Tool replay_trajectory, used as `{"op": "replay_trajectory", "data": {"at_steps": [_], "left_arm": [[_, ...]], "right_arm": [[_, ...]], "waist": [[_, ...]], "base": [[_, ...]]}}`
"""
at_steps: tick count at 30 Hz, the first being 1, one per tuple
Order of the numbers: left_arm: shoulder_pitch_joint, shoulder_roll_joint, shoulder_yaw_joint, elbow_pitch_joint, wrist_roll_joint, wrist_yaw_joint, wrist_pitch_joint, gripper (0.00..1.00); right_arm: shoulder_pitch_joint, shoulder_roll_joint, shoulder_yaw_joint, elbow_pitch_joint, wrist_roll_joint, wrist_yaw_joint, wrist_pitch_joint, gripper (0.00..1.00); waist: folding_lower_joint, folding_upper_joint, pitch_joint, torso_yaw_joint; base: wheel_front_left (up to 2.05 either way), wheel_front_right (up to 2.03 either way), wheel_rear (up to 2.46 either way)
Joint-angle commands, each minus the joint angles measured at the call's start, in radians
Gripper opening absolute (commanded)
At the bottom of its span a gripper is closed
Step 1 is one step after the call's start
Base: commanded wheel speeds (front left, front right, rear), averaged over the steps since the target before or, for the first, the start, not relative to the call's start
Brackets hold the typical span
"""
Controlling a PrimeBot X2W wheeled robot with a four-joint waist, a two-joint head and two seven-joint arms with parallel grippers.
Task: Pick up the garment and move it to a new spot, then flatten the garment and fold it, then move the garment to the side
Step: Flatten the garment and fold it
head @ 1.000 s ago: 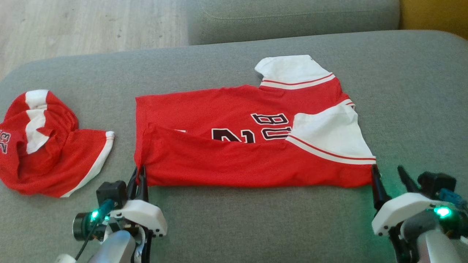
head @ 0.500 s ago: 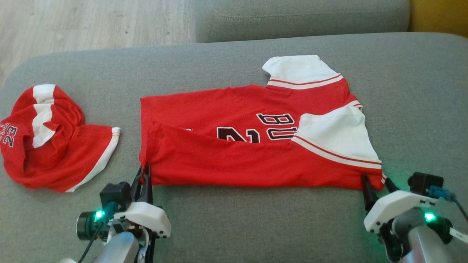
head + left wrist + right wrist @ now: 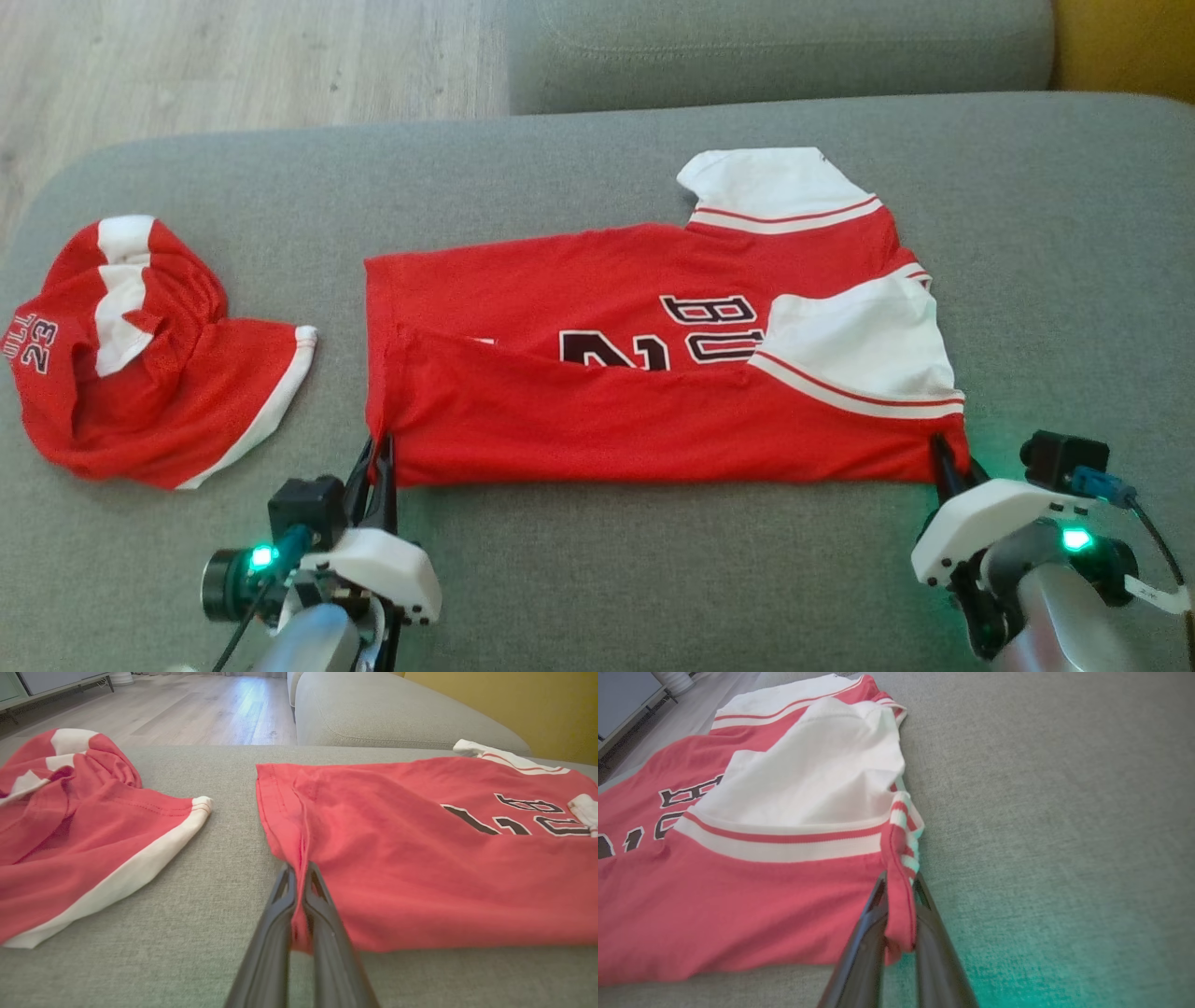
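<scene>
The garment [image 3: 597,411] is a red jersey with white sleeves and dark lettering, lying partly folded across the grey sofa seat. My left gripper [image 3: 381,448] is shut on its near left corner [image 3: 299,868]. At the near right corner, my right gripper [image 3: 948,450] is shut on the striped sleeve edge [image 3: 901,877], with red fabric pinched between its fingers [image 3: 873,933]. The near half of the jersey [image 3: 444,882] is folded up over the lettering.
A second red and white garment [image 3: 140,364] lies crumpled at the seat's left end. Another grey sofa section [image 3: 775,47] runs along the far side, with wooden floor [image 3: 233,65] beyond on the left. Bare grey cushion [image 3: 1074,280] lies right of the jersey.
My right gripper has moved in onto the jersey's near right corner and closed on it. The left gripper keeps its grip. The camera has shifted slightly.
</scene>
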Motion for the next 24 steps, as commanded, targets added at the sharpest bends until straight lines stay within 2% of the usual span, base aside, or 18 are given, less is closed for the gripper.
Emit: {"op": "replay_trajectory", "data": {"at_steps": [1,6,11,24], "left_arm": [[-0.018,0.028,0.028,-0.016,0.007,-0.002,-0.008,0.00],[0.004,0.033,0.022,-0.007,0.006,-0.001,-0.012,0.00],[0.039,0.040,0.015,-0.008,0.004,0.000,-0.016,0.00],[0.151,0.051,0.000,-0.052,-0.002,0.022,-0.029,0.00]], "right_arm": [[-0.026,-0.003,0.015,-0.019,-0.016,-0.001,-0.014,0.00],[-0.006,-0.003,-0.008,-0.045,-0.074,-0.001,-0.027,0.00],[0.050,-0.007,-0.024,-0.098,-0.099,-0.001,0.003,0.00],[0.277,-0.009,-0.072,-0.337,-0.049,-0.001,0.171,0.00]], "waist": [[0.0000,0.0000,-0.010,-0.002],[0.0000,0.0000,-0.044,-0.009],[0.0000,0.0000,-0.076,-0.017],[0.0000,0.0000,-0.141,-0.022]], "base": [[0.00,0.00,0.00],[0.00,0.00,0.00],[0.00,0.00,0.00],[0.00,0.00,0.00]]}}
